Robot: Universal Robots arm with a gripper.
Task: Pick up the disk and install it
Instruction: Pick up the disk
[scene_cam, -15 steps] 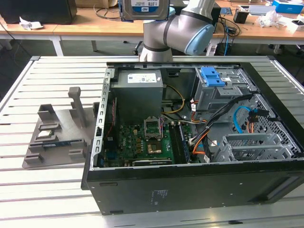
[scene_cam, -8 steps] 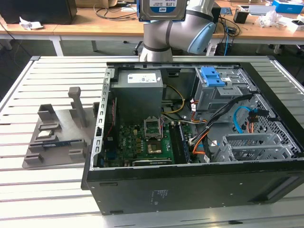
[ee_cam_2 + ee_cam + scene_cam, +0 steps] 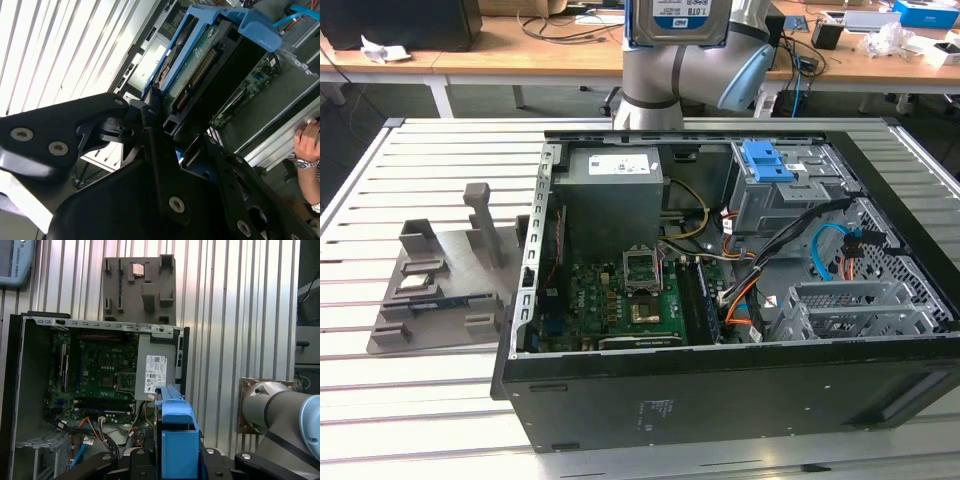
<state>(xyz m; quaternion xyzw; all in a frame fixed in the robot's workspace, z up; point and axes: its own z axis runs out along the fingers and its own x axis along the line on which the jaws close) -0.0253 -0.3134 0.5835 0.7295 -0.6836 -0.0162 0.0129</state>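
Observation:
The disk (image 3: 678,20) hangs high above the back of the open computer case (image 3: 720,390), its blue-and-white label facing the exterior view. In the second wrist view its green circuit-board side (image 3: 192,65) and blue side rail (image 3: 255,22) stretch away from my gripper (image 3: 167,127), whose black fingers (image 3: 145,117) are shut on the disk's near end. In the first wrist view the disk's blue rail (image 3: 175,440) stands edge-on above the gripper body (image 3: 170,467), with the case interior far below.
Inside the case lie the motherboard (image 3: 630,295), grey power supply box (image 3: 615,180), a bare blue bracket (image 3: 767,160) on the drive cage (image 3: 790,200) and loose cables (image 3: 830,250). A grey parts fixture (image 3: 440,285) sits at the exterior view's left. A person's hand (image 3: 306,142) shows beside the table.

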